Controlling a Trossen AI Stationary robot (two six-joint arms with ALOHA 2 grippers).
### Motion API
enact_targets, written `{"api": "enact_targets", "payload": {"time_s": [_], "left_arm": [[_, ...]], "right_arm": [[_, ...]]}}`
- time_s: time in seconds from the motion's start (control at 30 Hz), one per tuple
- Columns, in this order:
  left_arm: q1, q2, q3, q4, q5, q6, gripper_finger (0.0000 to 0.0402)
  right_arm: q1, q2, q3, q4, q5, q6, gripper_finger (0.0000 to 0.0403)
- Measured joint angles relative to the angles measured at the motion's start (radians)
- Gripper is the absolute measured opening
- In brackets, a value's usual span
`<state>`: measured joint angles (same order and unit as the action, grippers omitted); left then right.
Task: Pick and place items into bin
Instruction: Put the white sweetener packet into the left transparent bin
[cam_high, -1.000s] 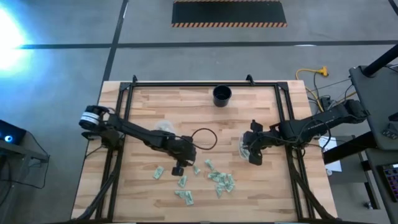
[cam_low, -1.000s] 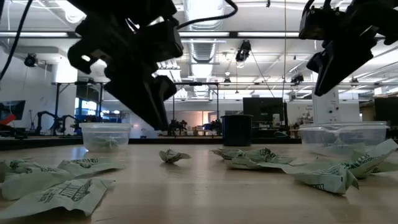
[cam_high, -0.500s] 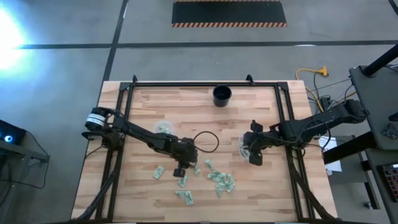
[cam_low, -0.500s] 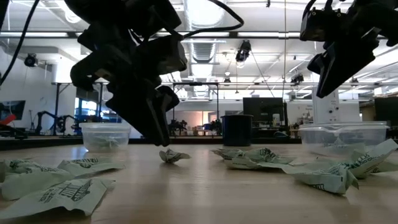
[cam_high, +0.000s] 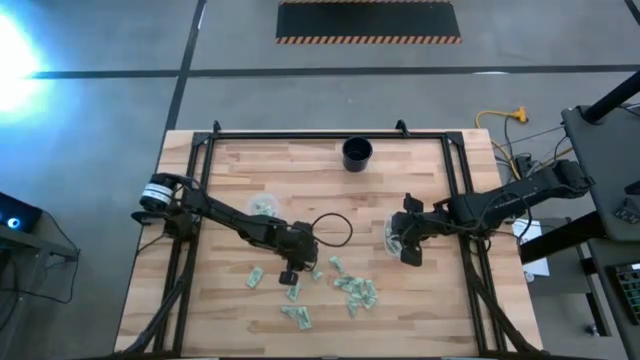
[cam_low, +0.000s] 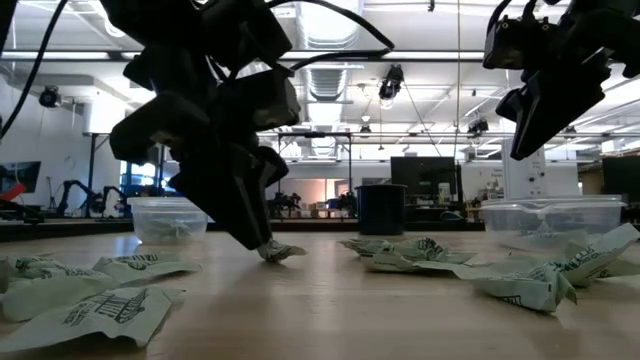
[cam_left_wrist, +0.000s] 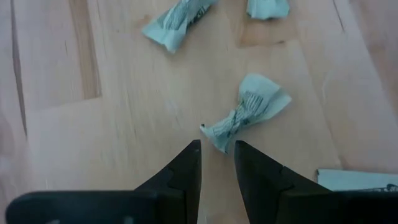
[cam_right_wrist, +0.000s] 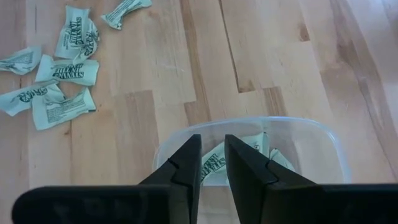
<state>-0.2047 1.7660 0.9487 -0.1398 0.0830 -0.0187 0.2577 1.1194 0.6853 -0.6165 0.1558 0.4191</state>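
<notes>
Pale green crumpled packets (cam_high: 355, 290), dark print

Both of my arms are dark, near-black jointed links, and the left arm (cam_high: 215, 212) carries a pale silver-white band with a dark ring at its shoulder joint by the table's left edge. A thin black cable loops out in a ring from the left arm's wrist, while the right arm (cam_high: 500, 205) is matte dark throughout. Each wrist camera shows me two flat, tapered black fingers (cam_left_wrist: 186, 177) rising from a broad dark bar, as do the right fingers (cam_right_wrist: 186, 171).
</notes>
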Motion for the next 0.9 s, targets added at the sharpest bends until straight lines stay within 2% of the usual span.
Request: {"api": "enact_targets", "payload": {"time_s": [0.4, 0.9], "left_arm": [[-0.024, 0.0, -0.003, 0.036, -0.005, 0.0, 0.008], [-0.025, 0.0, -0.007, 0.035, -0.058, 0.0, 0.008]], "right_arm": [[0.0, 0.0, -0.002, 0.002, 0.0, -0.001, 0.0058], [0.0, 0.0, -0.002, 0.003, 0.0, 0.019, 0.0059]]}}
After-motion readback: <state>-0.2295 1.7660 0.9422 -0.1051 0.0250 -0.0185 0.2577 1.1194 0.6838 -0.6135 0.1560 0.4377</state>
